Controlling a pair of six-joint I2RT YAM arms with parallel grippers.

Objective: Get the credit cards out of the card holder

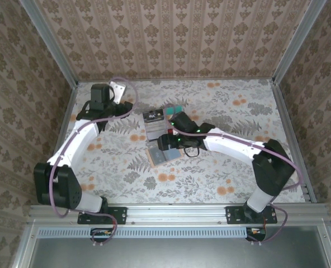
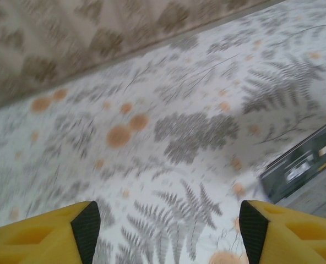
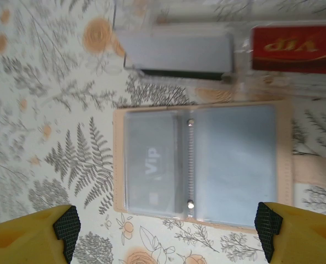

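Right tool (image 3: 167,234) hangs over the card holder (image 3: 229,159), its yellow fingers (image 3: 25,236) wide apart. The card holder lies open and flat on the counter (image 3: 53,110), with a grey card (image 3: 152,165) in one pocket. A red card (image 3: 295,47) lies near it. Left tool (image 2: 166,231) is wide apart too.

Card holder (image 3: 234,159): matt tan leather-look border, smooth translucent plastic pockets. Red card (image 3: 295,48): glossy plastic.
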